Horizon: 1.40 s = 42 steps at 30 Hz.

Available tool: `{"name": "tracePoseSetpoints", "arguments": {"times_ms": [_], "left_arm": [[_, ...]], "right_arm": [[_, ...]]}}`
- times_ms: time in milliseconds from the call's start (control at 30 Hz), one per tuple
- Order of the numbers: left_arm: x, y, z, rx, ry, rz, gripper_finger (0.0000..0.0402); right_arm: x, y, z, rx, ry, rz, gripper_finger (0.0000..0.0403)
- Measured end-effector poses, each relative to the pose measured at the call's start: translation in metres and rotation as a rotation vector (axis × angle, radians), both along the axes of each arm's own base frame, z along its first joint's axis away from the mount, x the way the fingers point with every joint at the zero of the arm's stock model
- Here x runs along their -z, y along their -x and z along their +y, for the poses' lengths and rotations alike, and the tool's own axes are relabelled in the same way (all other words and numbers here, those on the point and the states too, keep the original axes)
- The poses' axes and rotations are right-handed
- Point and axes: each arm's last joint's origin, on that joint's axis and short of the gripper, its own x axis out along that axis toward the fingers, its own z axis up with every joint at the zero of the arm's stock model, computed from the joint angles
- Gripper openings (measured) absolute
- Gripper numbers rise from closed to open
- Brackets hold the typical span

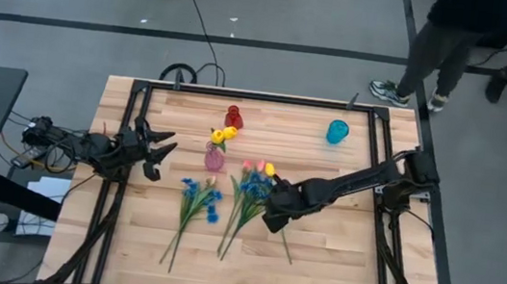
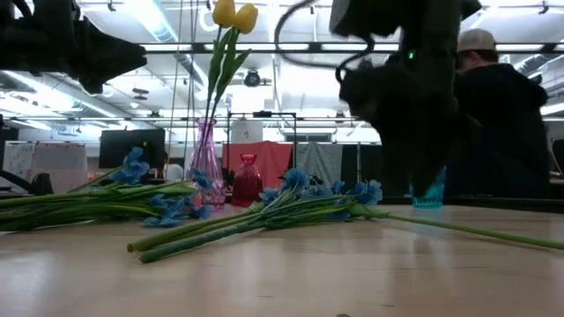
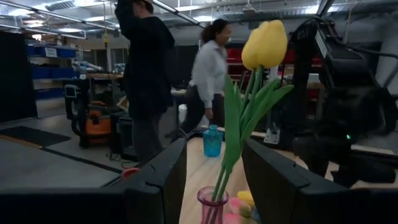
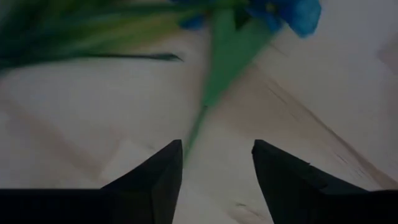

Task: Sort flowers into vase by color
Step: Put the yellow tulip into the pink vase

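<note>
Blue flowers (image 1: 198,198) lie in two bunches mid-table; yellow tulips (image 1: 222,135) stand in the pink vase (image 1: 216,159) nearer the far edge. The right gripper (image 1: 270,220), fingers apart, hangs over the right-hand bunch. The left gripper (image 1: 168,147), open and empty, hovers near the left edge.

High overhead; low level at tabletop; both share pink vase (image 1: 216,158).
</note>
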Motion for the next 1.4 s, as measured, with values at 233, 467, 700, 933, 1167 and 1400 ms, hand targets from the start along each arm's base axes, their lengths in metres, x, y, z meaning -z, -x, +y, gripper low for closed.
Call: {"name": "tracePoseSetpoints", "arguments": {"times_ms": [233, 467, 700, 933, 1167, 1400], "left_arm": [[0.000, 0.000, 0.000, -0.017, 0.001, 0.003, 0.0163], [0.000, 0.000, 0.000, -0.017, 0.001, 0.004, 0.0163], [0.000, 0.000, 0.000, -0.017, 0.000, 0.005, 0.0163], [0.000, 0.000, 0.000, -0.015, 0.003, 0.004, 0.0163], [0.002, -0.001, -0.001, 0.028, 0.039, 0.003, 0.0163], [0.003, -0.002, -0.002, 0.067, 0.074, -0.013, 0.0163]], "right_arm": [[0.014, -0.020, 0.005, -0.036, 0.030, 0.072, 0.0195], [0.022, -0.034, 0.007, -0.052, 0.081, 0.155, 0.0178], [0.027, -0.037, 0.006, -0.054, 0.071, 0.181, 0.0086], [0.026, -0.036, 0.001, -0.055, 0.069, 0.200, 0.0014], [0.006, -0.018, -0.017, 0.000, 0.240, 0.307, 0.0006], [-0.016, -0.021, -0.053, -0.058, 0.378, 0.226, 0.0003]]}}
